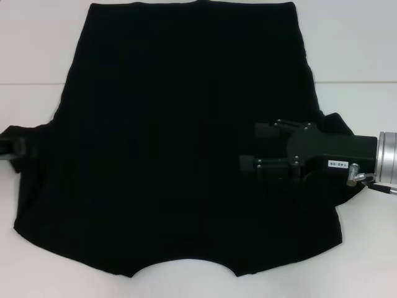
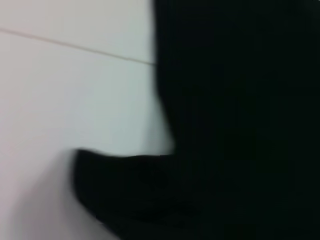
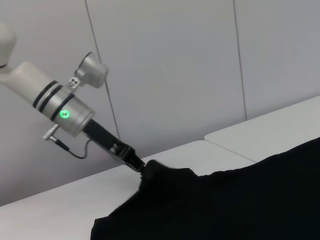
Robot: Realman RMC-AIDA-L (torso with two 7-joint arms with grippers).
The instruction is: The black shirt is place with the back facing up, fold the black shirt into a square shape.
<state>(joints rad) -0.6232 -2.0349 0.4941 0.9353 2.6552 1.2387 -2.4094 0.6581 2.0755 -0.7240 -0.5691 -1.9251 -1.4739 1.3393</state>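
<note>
So the black shirt (image 1: 180,143) is spread flat on the white bench (image 1: 353,49) and takes up most of it, with the curved neckline on the edge nearest the robot and the straight hem on the far side.

The right end effector (image 1: 251,147) hangs over the shirt's right half, coming in from the right sleeve side. Its fingers (image 1: 268,131) point toward the middle of the shirt with a wide gap between them and nothing in the gap.

The left end effector (image 3: 141,168) is at the tip of the shirt's left sleeve, and the cloth there bunches up around it. Can't tell whether it's actually pinching the sleeve, since the fabric hides the tips.
</note>
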